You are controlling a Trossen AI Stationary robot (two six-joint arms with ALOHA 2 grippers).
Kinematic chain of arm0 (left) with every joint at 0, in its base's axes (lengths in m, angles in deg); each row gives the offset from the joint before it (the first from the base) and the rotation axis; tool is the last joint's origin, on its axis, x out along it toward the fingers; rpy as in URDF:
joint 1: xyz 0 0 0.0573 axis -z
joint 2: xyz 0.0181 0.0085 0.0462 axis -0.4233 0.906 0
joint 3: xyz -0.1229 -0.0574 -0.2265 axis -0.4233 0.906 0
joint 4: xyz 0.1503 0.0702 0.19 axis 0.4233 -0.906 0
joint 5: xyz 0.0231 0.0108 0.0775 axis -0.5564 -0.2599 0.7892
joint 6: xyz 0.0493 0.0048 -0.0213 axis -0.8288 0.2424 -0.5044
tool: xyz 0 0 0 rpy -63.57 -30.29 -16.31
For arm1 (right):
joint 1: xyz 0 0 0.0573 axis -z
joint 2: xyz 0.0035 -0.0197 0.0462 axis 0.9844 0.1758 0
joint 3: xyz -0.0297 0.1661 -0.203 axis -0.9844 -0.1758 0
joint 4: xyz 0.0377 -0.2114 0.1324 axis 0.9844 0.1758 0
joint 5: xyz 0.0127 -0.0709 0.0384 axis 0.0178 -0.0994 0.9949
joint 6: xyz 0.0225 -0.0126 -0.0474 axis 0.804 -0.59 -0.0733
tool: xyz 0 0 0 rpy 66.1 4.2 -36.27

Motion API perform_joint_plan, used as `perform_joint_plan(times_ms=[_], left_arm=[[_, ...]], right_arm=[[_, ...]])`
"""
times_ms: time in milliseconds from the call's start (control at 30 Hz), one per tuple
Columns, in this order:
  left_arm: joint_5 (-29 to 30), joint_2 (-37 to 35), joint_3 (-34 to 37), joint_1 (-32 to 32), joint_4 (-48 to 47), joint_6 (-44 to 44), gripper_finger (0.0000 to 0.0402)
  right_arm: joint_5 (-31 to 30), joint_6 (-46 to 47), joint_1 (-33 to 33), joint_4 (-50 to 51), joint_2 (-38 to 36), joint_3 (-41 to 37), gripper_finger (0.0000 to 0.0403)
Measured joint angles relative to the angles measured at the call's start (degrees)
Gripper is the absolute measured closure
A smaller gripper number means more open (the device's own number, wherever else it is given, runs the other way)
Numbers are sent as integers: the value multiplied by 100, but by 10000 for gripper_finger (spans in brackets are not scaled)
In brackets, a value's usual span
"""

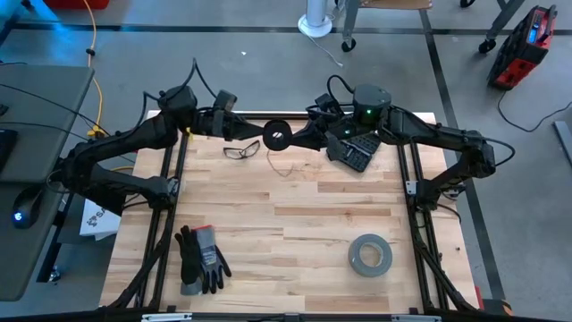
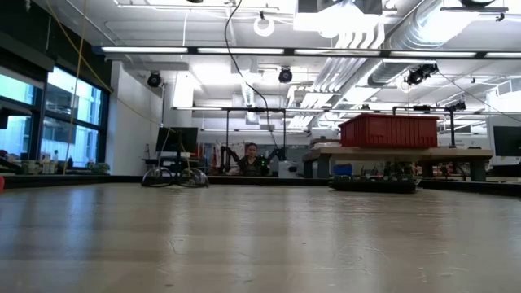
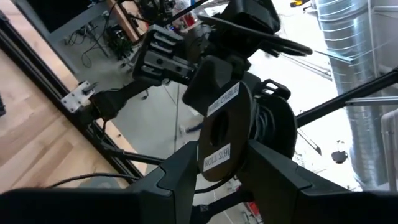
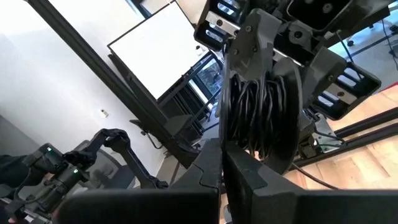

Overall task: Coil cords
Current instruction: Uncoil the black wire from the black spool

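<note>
A small round black spool (image 1: 277, 135) is held in the air over the table's far middle, between my two grippers. Dark cord (image 4: 258, 118) is wound on it. A thin strand (image 1: 284, 165) trails from it onto the wood. My left gripper (image 1: 264, 134) comes from the table's left and is part open around the spool (image 3: 221, 134), which shows its labelled flat face. My right gripper (image 1: 293, 137) comes from the right and is shut on the spool (image 4: 261, 93), seen edge-on. My left gripper is part open across the spool's round rim (image 3: 205, 163), one finger (image 3: 177, 177) on each side of the disc. The fingers come level from the table's left. The spool is lifted clear of the table, lying flat. My right gripper pinches one flange of the spool (image 4: 231, 134) near its rim between its two fingers (image 4: 208, 171). The fingers come level from the table's right. The wound cord sits beside them, and the spool is clear of the table.
Safety glasses (image 1: 241, 148) and a black keypad-like object (image 1: 353, 150) lie near the far edge under the arms. A grey tape roll (image 1: 370, 255) lies at the near right and dark gloves (image 1: 201, 259) at the near left. A yellow cable (image 1: 96, 85) runs off the table's left.
</note>
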Motion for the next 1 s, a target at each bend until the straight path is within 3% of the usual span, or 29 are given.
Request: perform_joint_plan(times_ms=[300, 600, 767, 867, 1000], left_arm=[[-2, 92, 0, 0, 62, -85, 284], [-91, 69, 0, 1, 272, -516, 387], [-197, 44, 0, -26, 413, -576, 399], [-351, -54, 2, -103, 174, -596, 400], [-317, -249, 7, -273, -221, -660, 401]], right_arm=[[20, 104, -2, -4, 0, -2, 403], [106, 314, -4, -70, 2, -2, 403], [153, 1126, -26, -577, 10, -4, 400], [300, 1656, -33, -980, -18, -11, 383], [381, 1645, -42, -964, -209, 24, 338]])
